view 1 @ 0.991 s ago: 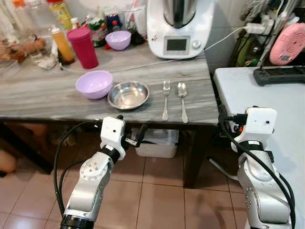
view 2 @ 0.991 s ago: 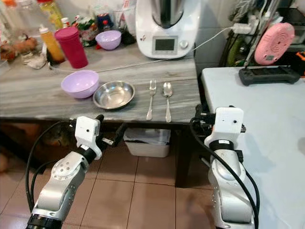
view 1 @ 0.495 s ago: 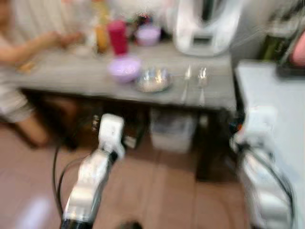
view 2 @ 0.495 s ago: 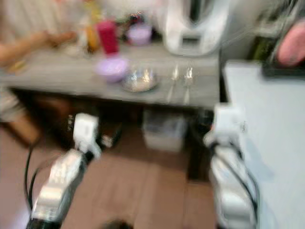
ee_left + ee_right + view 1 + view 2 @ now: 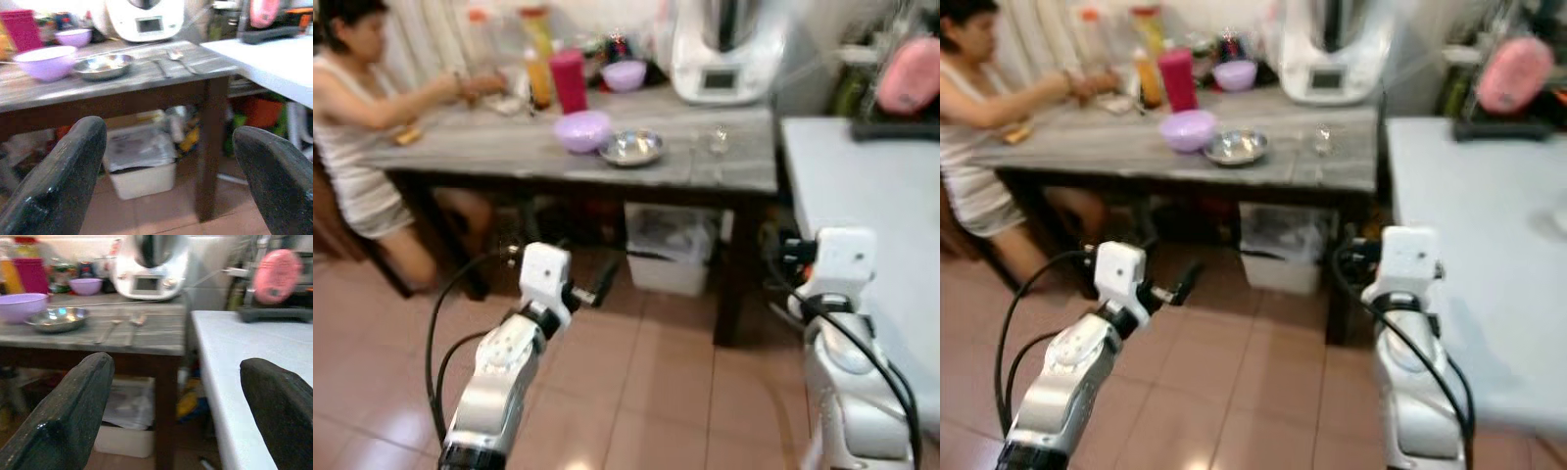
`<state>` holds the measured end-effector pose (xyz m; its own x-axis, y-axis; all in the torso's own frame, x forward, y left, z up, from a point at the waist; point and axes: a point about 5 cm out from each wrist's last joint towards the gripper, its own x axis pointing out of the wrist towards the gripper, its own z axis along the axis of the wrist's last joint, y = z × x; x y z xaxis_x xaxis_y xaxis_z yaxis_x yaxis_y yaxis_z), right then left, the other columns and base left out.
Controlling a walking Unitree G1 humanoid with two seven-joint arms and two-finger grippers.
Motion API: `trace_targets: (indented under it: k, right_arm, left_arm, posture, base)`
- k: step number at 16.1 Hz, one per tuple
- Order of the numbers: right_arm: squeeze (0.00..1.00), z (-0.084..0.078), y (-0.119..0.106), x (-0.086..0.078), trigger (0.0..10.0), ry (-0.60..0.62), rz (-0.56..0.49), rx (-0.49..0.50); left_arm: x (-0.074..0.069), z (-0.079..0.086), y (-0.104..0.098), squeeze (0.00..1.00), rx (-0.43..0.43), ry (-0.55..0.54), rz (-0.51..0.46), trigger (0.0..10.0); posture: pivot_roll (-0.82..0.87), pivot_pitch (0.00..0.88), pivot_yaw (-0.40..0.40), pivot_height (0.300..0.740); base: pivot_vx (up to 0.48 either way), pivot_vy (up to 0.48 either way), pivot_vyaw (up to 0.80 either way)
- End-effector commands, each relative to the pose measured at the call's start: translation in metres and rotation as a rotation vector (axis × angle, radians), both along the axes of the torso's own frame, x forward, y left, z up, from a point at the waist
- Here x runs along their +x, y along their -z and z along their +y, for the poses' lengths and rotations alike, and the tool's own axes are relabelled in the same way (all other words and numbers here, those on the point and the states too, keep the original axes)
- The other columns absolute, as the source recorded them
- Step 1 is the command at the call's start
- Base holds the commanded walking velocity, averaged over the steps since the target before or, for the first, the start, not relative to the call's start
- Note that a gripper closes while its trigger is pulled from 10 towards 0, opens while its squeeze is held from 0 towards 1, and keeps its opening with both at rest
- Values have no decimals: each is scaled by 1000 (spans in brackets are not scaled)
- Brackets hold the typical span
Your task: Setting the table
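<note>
Looks at the scene from farther back than a second ago: more tiled floor in front, the whole wooden table now smaller and higher in the eye views. Comes from a move of the camera, not of the tableware. Brings into view a person seated at the far left end of the table, hands busy near the bottles there. Means, as a judgement, a step back or a turn with nothing picked up yet, so the setting of places is hardly begun.

Beside the wooden table on the right, a white table, bare on its near part, perhaps the place to be set. At the back of the wooden top, a white kitchen machine. Under the top, a pale plastic bin.

On the wood, near the middle, a lilac bowl just beside a steel bowl. Behind them a red cup and a smaller lilac bowl. To the right of the steel bowl, a fork and a spoon, side by side, near the front edge.

Above table height and well apart from all of this, the left gripper and the right gripper, both with fingers spread wide and holding nothing.
</note>
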<state>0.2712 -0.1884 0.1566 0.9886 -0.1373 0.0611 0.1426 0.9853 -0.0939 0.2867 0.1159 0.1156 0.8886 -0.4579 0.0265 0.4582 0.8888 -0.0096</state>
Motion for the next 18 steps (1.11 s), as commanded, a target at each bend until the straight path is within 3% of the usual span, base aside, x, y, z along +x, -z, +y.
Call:
trace_targets:
  k: [1,8,15,18]
  right_arm:
    - [0,6,-5,1,10000,-18,-22,6]
    - [0,7,-5,3,10000,-21,-18,11]
    - [0,5,-3,3,10000,-17,-9,11]
    - [0,3,-2,3,10000,-14,-5,10]
  left_arm:
    - [1,4,-3,0,12,-5,-12,10000]
    - [-1,4,-3,0,12,20,-17,10000]
    - [0,2,-3,0,8,28,-13,10000]
    - [1,1,-3,0,7,28,-12,10000]
  posture:
    - [-264,40,94,740]
    - [-258,39,96,740]
    - [-263,43,96,740]
    - [-262,45,91,740]
  base:
    - [0,0,0]
    - [0,0,0]
    - [0,-400,0]
    - [0,-379,-750]
